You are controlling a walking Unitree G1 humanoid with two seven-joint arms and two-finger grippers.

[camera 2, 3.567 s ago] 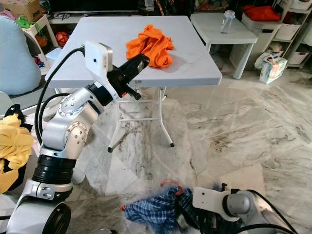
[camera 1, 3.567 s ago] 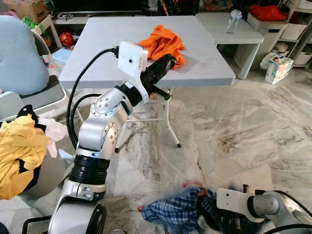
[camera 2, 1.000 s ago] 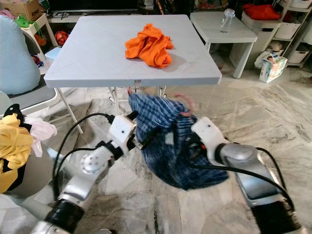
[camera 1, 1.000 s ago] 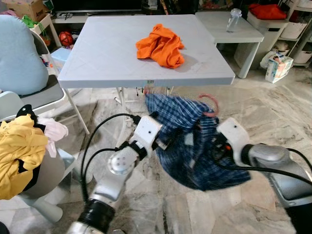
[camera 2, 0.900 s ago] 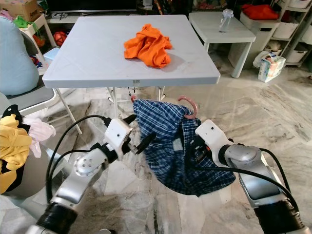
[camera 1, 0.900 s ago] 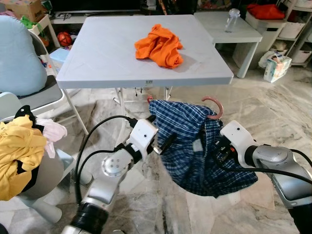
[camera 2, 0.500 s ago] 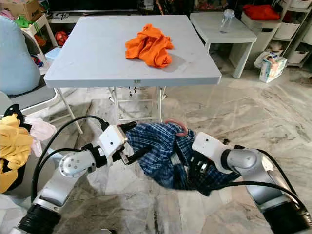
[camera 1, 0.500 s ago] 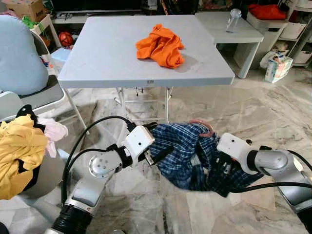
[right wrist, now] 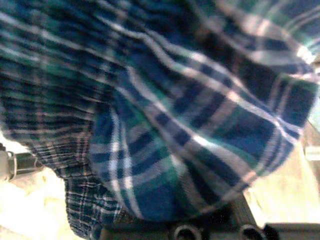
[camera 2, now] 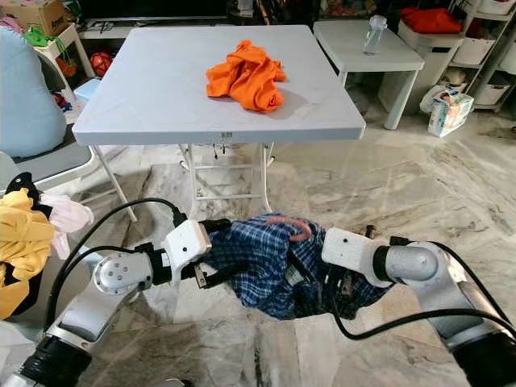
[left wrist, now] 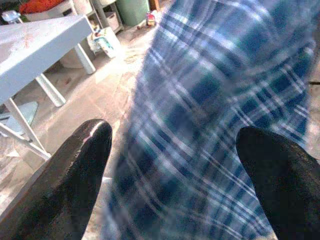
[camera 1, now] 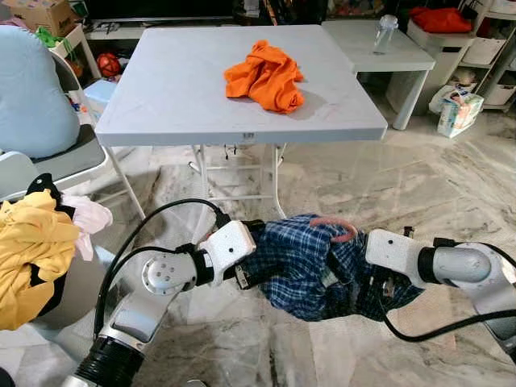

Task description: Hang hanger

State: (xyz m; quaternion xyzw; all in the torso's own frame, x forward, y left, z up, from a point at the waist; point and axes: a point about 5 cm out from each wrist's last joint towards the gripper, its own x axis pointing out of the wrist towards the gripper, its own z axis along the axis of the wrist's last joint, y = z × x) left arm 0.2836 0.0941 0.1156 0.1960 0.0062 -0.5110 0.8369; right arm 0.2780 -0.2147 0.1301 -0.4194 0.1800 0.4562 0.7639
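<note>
Low over the floor [camera 1: 387,185], before the tabletop's [camera 1: 161,97] front edge: plaid shirt [camera 1: 310,262] hiding most of pink hanger [camera 1: 333,228]. Left claw [left wrist: 172,165] spread wide around cloth. Right claw [camera 1: 379,282] buried, grip impossible to tell.

A grey folding desk [camera 1: 177,89] stands on a marble-patterned floor [camera 1: 387,193], with a crumpled orange garment [camera 1: 268,74] lying on its top. To its right is a lower white side table [camera 1: 395,52] carrying a clear bottle [camera 1: 385,34]. Storage bins [camera 1: 484,50] line the far right. At the left, a chair with a pale blue cushion [camera 1: 32,93] sits near a heap of yellow clothes [camera 1: 32,250]
</note>
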